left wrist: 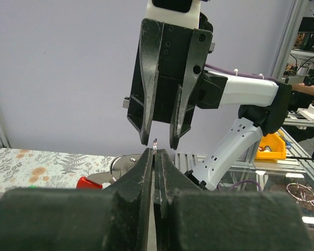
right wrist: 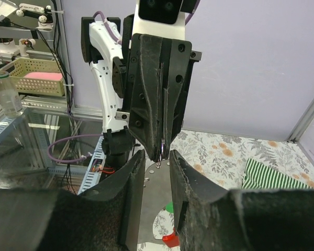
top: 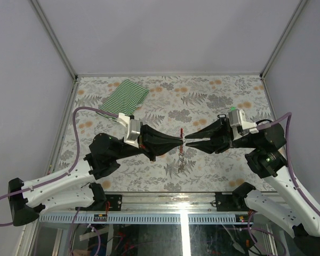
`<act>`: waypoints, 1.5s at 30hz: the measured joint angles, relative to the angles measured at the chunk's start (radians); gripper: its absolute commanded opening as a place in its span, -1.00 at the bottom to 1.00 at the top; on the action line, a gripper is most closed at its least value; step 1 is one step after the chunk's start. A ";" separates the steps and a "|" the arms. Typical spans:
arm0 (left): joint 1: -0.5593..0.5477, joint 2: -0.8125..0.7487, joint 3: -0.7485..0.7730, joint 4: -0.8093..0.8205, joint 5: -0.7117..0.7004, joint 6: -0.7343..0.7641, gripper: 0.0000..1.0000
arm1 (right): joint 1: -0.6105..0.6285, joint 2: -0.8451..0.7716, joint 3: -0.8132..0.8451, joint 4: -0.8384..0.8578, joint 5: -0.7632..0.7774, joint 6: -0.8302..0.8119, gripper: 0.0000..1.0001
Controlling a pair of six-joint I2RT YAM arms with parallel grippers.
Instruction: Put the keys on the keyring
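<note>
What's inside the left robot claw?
A thin silvery metal bit pokes out of the shut left gripper at its tips. Its fingers cover the rest, but it is part of the keyring, and the keys can be seen hanging below.

Two arms, the left arm [top: 64, 178] and the right arm [top: 285, 185]. Each carries one gripper, making two: the left gripper [top: 180, 141] and the right gripper [top: 188, 143]. Each gripper has two fingers [left wrist: 149, 78], four in all. One purple cable [top: 88, 109] runs along each arm, two together. One table [top: 202, 96]. One cloth [top: 127, 98]. One keyring [top: 181, 133]. One bunch of keys [top: 181, 161], too small to count singly, with one red tag [right wrist: 170, 240] and one green tag [right wrist: 169, 208] showing.
</note>
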 measured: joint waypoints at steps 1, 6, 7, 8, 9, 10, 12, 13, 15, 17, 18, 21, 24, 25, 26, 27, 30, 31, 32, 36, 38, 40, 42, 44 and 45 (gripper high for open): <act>0.000 0.000 0.002 0.000 0.001 0.000 -1.00 | 0.000 0.000 0.000 -0.005 0.000 -0.002 -0.38; 0.000 0.001 0.016 0.001 0.008 0.000 -1.00 | 0.000 0.000 -0.001 -0.014 -0.002 -0.007 -0.45; 0.000 0.002 0.017 0.003 0.010 -0.001 -1.00 | 0.000 0.001 -0.001 -0.014 -0.002 -0.007 -0.48; 0.000 0.003 0.017 0.003 0.012 -0.001 -1.00 | 0.000 0.002 -0.001 -0.013 -0.003 -0.007 -0.48; 0.000 0.003 0.017 0.003 0.014 -0.002 -1.00 | 0.000 0.003 -0.001 -0.013 -0.003 -0.007 -0.49; 0.000 0.005 0.017 0.003 0.016 -0.002 -1.00 | 0.000 0.004 -0.001 -0.013 -0.005 -0.007 -0.49; 0.000 0.008 0.017 0.003 0.017 -0.002 -1.00 | 0.000 0.007 -0.001 -0.013 -0.010 -0.006 -0.49; 0.000 0.009 0.017 0.003 0.018 -0.002 -1.00 | 0.000 0.008 -0.001 -0.013 -0.011 -0.006 -0.49; 0.000 0.010 0.017 0.003 0.018 -0.002 -1.00 | 0.000 0.010 -0.001 -0.013 -0.015 -0.006 -0.51; 0.000 0.013 0.017 0.004 0.018 -0.002 -1.00 | 0.000 0.013 -0.001 -0.013 -0.022 -0.006 -0.55; 0.000 0.013 0.017 0.004 0.018 -0.002 -1.00 | 0.000 0.014 -0.001 -0.013 -0.024 -0.006 -0.61; 0.000 0.014 0.017 0.006 0.021 -0.003 -1.00 | 0.000 0.016 -0.001 -0.013 -0.025 -0.006 -0.79; 0.000 0.018 0.023 0.006 0.025 -0.002 -1.00 | 0.000 0.018 -0.001 -0.013 -0.027 -0.005 -1.00; 0.000 0.020 0.027 0.006 0.027 -0.003 -1.00 | 0.000 0.018 -0.001 -0.013 -0.027 -0.004 -1.00; 0.000 0.022 0.028 0.006 0.030 -0.002 -0.98 | 0.000 0.018 0.000 -0.016 -0.027 -0.004 -1.00; 0.000 0.023 0.028 0.006 0.033 -0.002 -0.89 | 0.000 0.018 0.004 -0.027 -0.027 -0.007 -1.00; 0.001 0.025 0.035 -0.004 0.039 0.000 -0.48 | 0.000 0.018 0.030 -0.090 -0.024 -0.042 -1.00; 0.001 0.025 0.040 -0.009 0.039 0.003 -0.39 | 0.000 0.017 0.043 -0.122 -0.023 -0.061 -1.00; 0.001 0.026 0.050 -0.021 0.041 0.006 -0.33 | 0.000 0.016 0.059 -0.170 -0.021 -0.087 -1.00; 0.001 0.018 0.094 -0.090 0.044 0.031 -0.24 | 0.000 0.017 0.131 -0.370 0.016 -0.206 -1.00; 0.001 0.008 0.109 -0.142 0.044 0.048 -0.24 | 0.000 0.017 0.165 -0.477 0.048 -0.274 -1.00; 0.001 0.001 0.123 -0.204 0.043 0.069 -0.24 | 0.000 0.023 0.199 -0.585 0.085 -0.340 -1.00; 0.001 0.002 0.150 -0.292 0.040 0.096 -0.22 | 0.000 0.036 0.233 -0.684 0.115 -0.396 -1.00; 0.001 0.006 0.183 -0.388 0.037 0.124 -0.19 | 0.000 0.056 0.270 -0.773 0.141 -0.446 -1.00; 0.001 0.011 0.202 -0.433 0.035 0.139 -0.17 | 0.000 0.068 0.287 -0.813 0.157 -0.469 -1.00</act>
